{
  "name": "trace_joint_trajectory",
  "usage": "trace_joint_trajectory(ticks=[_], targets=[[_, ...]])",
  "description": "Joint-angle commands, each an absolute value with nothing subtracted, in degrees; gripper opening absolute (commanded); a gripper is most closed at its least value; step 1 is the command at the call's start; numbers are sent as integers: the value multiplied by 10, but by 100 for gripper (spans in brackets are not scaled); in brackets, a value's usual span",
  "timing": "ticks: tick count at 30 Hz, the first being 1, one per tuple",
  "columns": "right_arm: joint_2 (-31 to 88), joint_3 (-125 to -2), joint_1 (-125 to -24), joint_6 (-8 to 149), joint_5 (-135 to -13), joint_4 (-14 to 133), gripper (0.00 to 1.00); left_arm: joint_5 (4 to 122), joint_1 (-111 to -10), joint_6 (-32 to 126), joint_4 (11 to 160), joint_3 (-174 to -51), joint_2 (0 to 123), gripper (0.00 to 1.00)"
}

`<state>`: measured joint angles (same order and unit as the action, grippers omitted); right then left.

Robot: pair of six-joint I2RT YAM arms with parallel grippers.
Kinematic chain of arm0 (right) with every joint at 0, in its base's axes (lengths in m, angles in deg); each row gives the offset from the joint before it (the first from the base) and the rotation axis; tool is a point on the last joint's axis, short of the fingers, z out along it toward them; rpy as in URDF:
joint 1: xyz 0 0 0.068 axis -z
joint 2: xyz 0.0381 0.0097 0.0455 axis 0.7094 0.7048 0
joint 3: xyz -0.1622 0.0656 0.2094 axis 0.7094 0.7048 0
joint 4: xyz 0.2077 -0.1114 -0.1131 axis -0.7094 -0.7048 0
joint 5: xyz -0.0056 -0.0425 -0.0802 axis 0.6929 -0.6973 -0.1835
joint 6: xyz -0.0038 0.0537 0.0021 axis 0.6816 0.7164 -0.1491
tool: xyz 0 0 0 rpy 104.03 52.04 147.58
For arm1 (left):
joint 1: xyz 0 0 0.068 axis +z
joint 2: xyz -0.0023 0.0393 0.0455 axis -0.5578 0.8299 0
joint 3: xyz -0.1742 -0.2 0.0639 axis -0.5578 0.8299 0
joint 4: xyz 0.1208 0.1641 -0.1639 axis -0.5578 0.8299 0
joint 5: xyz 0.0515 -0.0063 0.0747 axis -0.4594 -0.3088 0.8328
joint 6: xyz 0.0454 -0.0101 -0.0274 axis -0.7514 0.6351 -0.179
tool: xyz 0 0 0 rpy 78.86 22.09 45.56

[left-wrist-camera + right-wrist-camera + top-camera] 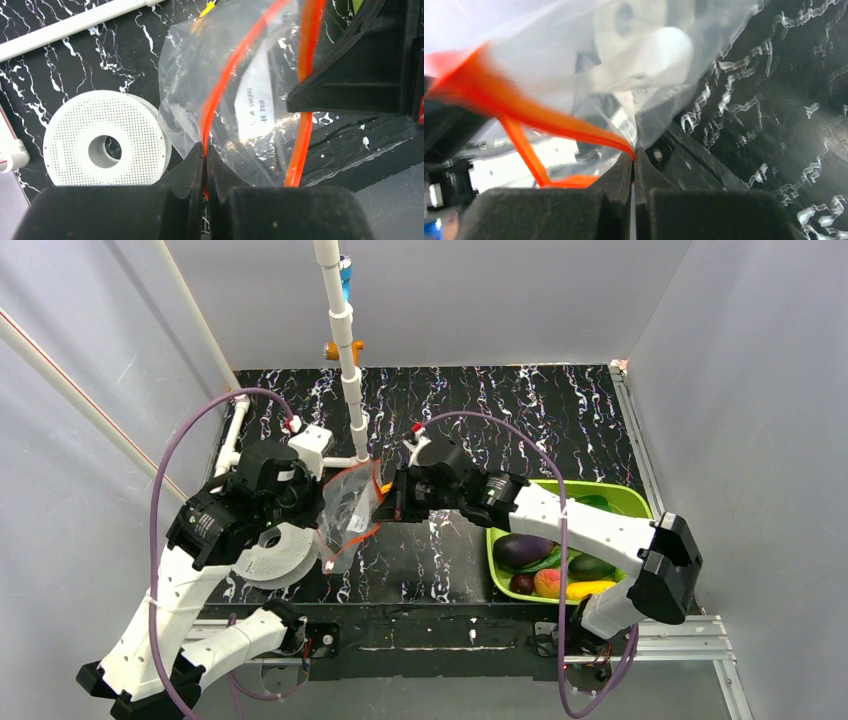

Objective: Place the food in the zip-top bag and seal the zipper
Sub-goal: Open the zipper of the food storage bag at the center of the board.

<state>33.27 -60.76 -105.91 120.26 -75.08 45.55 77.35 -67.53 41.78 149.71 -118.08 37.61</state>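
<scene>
Worktop [480, 570]: black matte sheet veined with white like marble, closed in by smooth pale grey walls.
Left tool [205, 150]: I have it clenched, its black wedge-shaped fingertips pressed together on the thin red-orange zipper strip [220, 85].
Right tool [634, 156]: mine is clenched too, pinching the same strip where it meets the clear film.
Zip-top bag [350, 508]: crinkly clear plastic, hanging between my two tools. Its mouth is bowed apart, so the strip runs as two separate orange lines. A flat white label [254, 100] with printed text shows through the film.
Green tray [632, 502]: bright, smooth plastic, on my right and well apart from the bag.
Food [555, 562]: glossy toy pieces, all lying in the tray: a rounded purple eggplant [522, 548], an orange-pink peach [547, 583], a long yellow piece [590, 589] and a dark oval avocado [590, 566].
Spool [75, 142]: white, round and finely perforated, with a hollow hub. It lies flat just beside the bag.
Pipe [345, 350]: white jointed plastic, rising behind the bag.
</scene>
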Motion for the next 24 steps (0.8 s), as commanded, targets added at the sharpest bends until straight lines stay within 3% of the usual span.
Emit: trace_joint_trajectory(ticks=[1, 7, 12, 24], targets=[[311, -478, -1001, 1159, -560, 556, 1, 692, -677, 423, 1489, -1138, 386, 0], [295, -479, -1000, 1112, -579, 501, 1, 527, -678, 480, 1351, -1027, 453, 0], [284, -476, -1000, 1093, -603, 462, 1, 488, -677, 468, 1286, -1029, 473, 0], [270, -513, -1000, 1071, -674, 392, 1, 488, -677, 393, 1241, -1056, 544, 12]])
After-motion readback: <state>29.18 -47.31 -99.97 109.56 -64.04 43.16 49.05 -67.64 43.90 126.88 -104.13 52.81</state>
